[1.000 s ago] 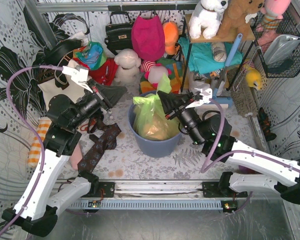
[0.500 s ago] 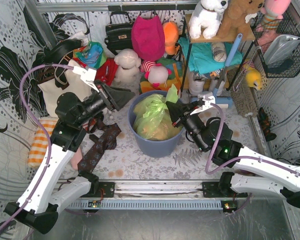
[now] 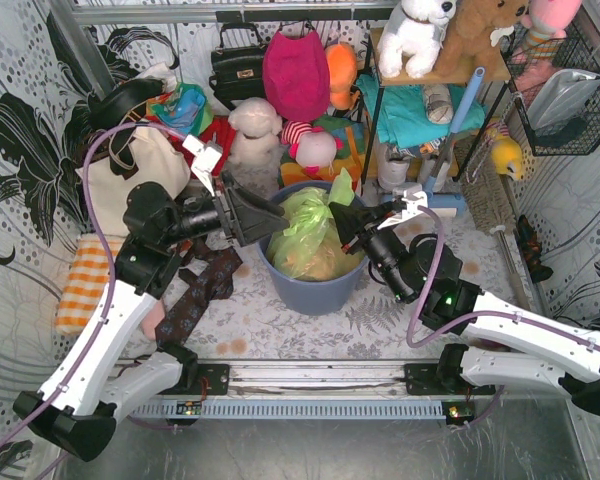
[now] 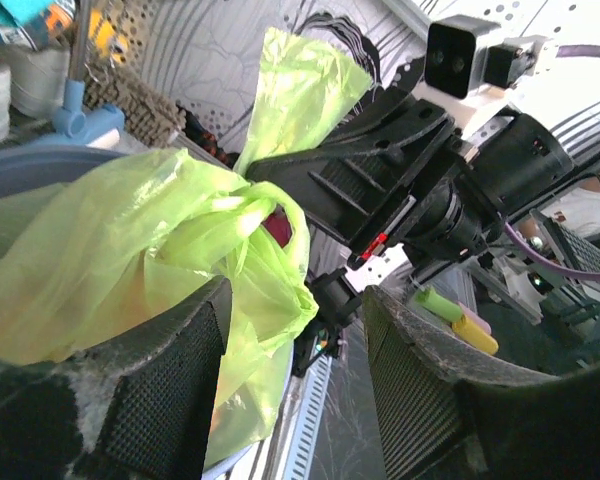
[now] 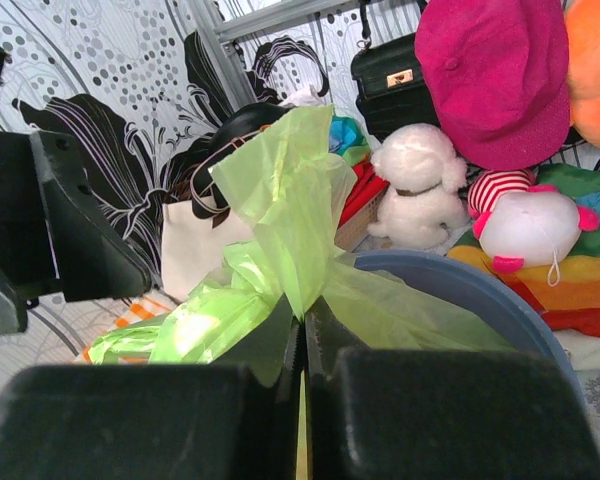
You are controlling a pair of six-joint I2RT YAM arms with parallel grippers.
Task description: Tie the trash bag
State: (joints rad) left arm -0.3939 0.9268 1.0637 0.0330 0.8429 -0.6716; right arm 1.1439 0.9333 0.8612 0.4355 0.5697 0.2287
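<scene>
Right gripper point(image 5: 302, 335): pinching the trash bag point(image 5: 280, 190) by its upright flap
Left gripper point(image 4: 298, 300): standing spread beside the bag
Bin point(image 3: 315, 292): holding the bag

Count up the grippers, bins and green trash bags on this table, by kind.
Grippers: 2, left gripper and right gripper
Bins: 1, the blue-grey bin
Trash bags: 1, the trash bag
Total: 4

Both your arms reach inward, grippers facing each other and close.
Your left gripper point(image 3: 268, 215) comes in from the left on a raised, bent arm, its jaws standing apart. Your right gripper point(image 3: 335, 212) comes in from the right on a low, stretched forearm, jaws pressed flat together on a fold of the trash bag point(image 5: 290, 190).
</scene>
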